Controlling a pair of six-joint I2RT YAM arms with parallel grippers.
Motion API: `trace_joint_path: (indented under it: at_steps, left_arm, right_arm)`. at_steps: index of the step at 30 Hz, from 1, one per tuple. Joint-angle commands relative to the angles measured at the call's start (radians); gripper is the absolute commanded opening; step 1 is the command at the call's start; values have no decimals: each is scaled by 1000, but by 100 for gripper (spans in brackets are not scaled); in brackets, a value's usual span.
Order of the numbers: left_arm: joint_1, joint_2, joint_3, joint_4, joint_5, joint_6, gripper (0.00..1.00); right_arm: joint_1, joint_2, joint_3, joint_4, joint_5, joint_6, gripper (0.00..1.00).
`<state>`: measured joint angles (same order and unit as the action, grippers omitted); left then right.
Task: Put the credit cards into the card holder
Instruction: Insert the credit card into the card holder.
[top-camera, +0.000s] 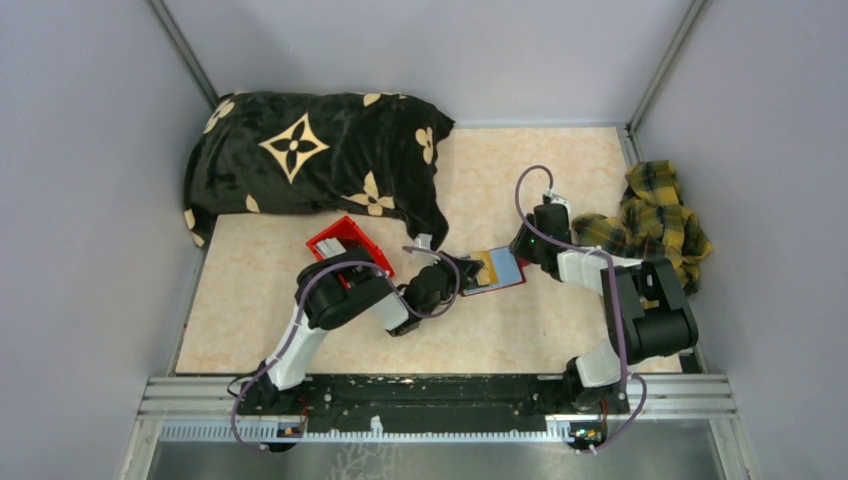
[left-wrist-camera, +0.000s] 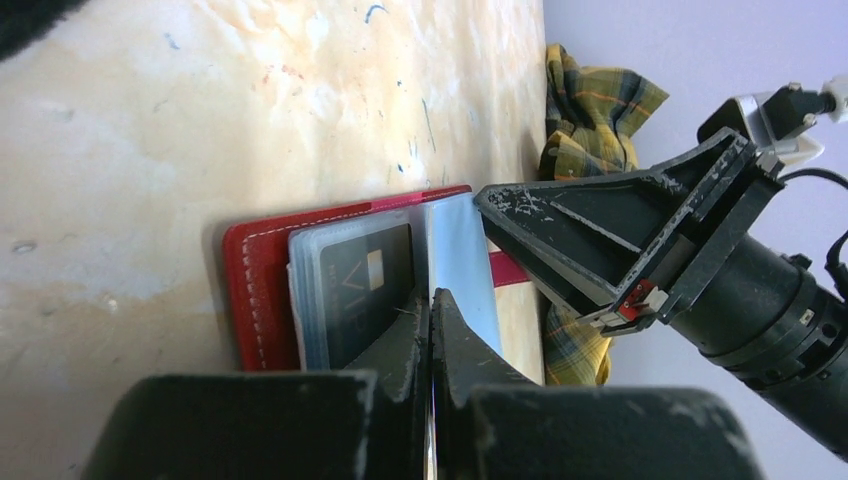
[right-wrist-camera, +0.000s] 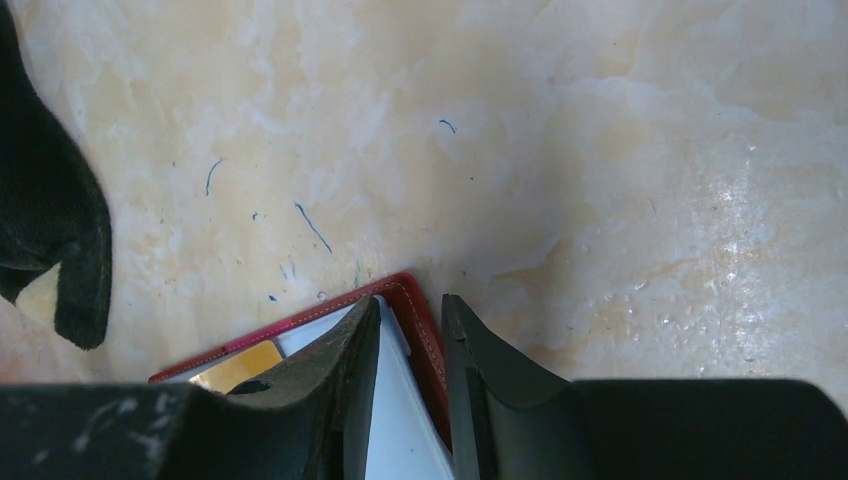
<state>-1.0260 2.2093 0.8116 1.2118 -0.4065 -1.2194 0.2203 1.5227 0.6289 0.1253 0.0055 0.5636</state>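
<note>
The card holder (top-camera: 497, 271) lies open on the table, dark red outside (left-wrist-camera: 256, 290) with pale blue-grey pages (left-wrist-camera: 462, 255). A dark credit card (left-wrist-camera: 365, 285) sits in its left sleeves, and a tan one (right-wrist-camera: 235, 365) shows inside too. My left gripper (left-wrist-camera: 432, 298) is shut at the fold, with a thin pale card edge showing between its pads. My right gripper (right-wrist-camera: 411, 300) is part open around the holder's right corner. One finger (right-wrist-camera: 340, 360) lies on the pale lining (right-wrist-camera: 405, 430) and the other is outside the red cover (right-wrist-camera: 425, 335).
A black pillow with tan flowers (top-camera: 310, 160) fills the back left. A bright red bin (top-camera: 340, 243) sits just in front of it, by the left arm. A yellow plaid cloth (top-camera: 655, 215) lies at the right wall. Grey walls enclose the table.
</note>
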Motion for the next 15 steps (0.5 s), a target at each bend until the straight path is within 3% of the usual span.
trace_joint_path:
  at_steps: [1,5,15]
  left_arm:
    - [-22,23,-30,-170,-49,-170,0]
    - [-40,12,-18,-259,-76,-239,0]
    - [-43,-29,25,-473,-43,-246,0]
  right_arm:
    - [11,49,-15,-139,-22,12,30]
    - [11,45,-13,-151,-15,4,30]
    - [11,48,-2,-192,-32,-21,30]
